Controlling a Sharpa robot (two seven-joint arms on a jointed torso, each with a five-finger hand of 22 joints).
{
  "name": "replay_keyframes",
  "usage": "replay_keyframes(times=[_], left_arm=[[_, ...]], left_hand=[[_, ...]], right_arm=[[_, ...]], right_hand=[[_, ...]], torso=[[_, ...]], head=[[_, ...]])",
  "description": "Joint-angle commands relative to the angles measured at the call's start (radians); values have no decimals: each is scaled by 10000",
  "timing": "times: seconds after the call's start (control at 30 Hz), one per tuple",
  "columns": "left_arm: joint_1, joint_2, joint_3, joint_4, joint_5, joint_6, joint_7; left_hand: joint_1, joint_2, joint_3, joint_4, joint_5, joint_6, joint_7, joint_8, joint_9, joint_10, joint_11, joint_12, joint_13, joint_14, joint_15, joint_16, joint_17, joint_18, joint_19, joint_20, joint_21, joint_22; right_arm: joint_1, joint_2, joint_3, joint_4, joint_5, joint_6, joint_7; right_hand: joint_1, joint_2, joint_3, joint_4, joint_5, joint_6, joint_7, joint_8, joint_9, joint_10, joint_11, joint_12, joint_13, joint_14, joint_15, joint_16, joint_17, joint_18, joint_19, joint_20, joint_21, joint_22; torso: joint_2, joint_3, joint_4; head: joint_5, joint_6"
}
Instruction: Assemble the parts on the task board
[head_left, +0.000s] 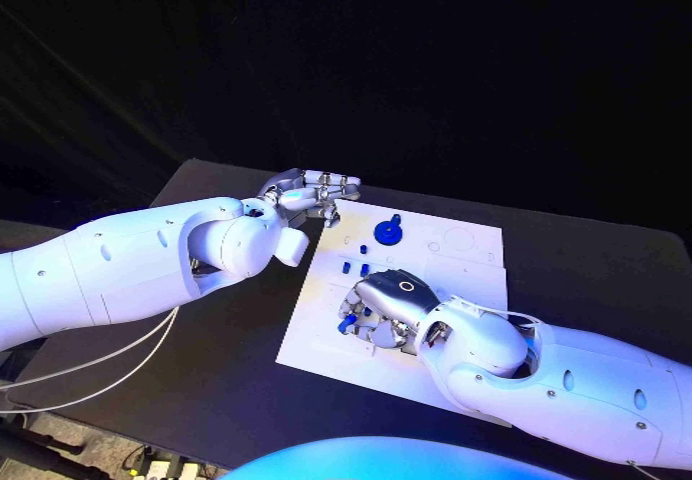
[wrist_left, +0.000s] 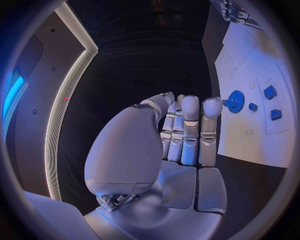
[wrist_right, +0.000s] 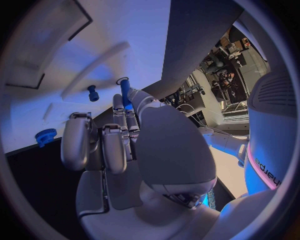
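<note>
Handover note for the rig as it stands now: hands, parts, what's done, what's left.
Left hand: off the far left corner of the white task board, fingers straight and together, holding nothing.
Right hand: over the board's near part, pinching a small blue peg.
Parts: blue gear on the board's far part; small blue blocks mid-board; a small blue knob near the right hand.
Done: cannot tell whether any part is seated.
Left: place the peg, then the loose parts.
</note>
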Motion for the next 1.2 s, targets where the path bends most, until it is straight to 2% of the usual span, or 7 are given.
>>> replay_keyframes(times=[0.03, 0.8, 0.93, 1.2], left_arm=[[5, 18, 5, 17, -23, 187, 25], [5, 3, 5, 13, -23, 240, -6], [5, 4, 5, 14, -23, 238, -9], [5, 12, 5, 19, -23, 243, -22]], left_hand=[[13, 112, -64, 5, 15, -46, 8, 7, -16, -73, -26, 62, 12, -43, 0, -58, -13, 107, 32, 25, -56, -10], [10, 120, -76, 7, 15, -62, 15, 5, -22, -98, -20, 73, 20, -54, 5, -70, -40, 105, 39, 27, -64, -14], [10, 120, -76, 7, 15, -62, 15, 5, -22, -98, -20, 73, 20, -54, 5, -70, -40, 105, 39, 27, -64, -14], [10, 120, -76, 7, 15, -62, 15, 5, -22, -98, -20, 73, 20, -54, 5, -70, -40, 105, 39, 27, -64, -14]], right_arm=[[-28, -45, -30, -9, -154, 491, -125], [-29, -187, -26, 187, -389, 170, -335], [-28, -142, -26, 171, -386, 233, -344], [-15, 10, -29, 46, -301, 583, -378]], right_hand=[[-9, 30, 63, -10, 71, 51, 25, 45, 13, 89, -18, 18, 24, 596, -15, 51, 359, -155, 80, 17, -15, 1800], [-19, 35, 91, -40, 89, 87, 7, 58, 26, 136, -36, 17, 38, 597, -28, 58, 368, -157, 86, 13, 1, 1807], [-74, 2, 93, -45, 92, 74, 15, 44, 26, 134, -30, -10, 42, 597, -30, 62, 371, -155, 85, 9, -5, 1809], [-369, -144, 104, 30, 43, -284, 141, -56, -60, -96, 89, -229, 10, 589, 59, 57, 345, -144, 51, 61, -113, 1790]], torso=[[2, 13, 21], [-5, 1, 28], [-4, -4, 22], [-12, -10, 28]], head=[[-10, -19], [6, -52], [4, -53], [-10, -65]])
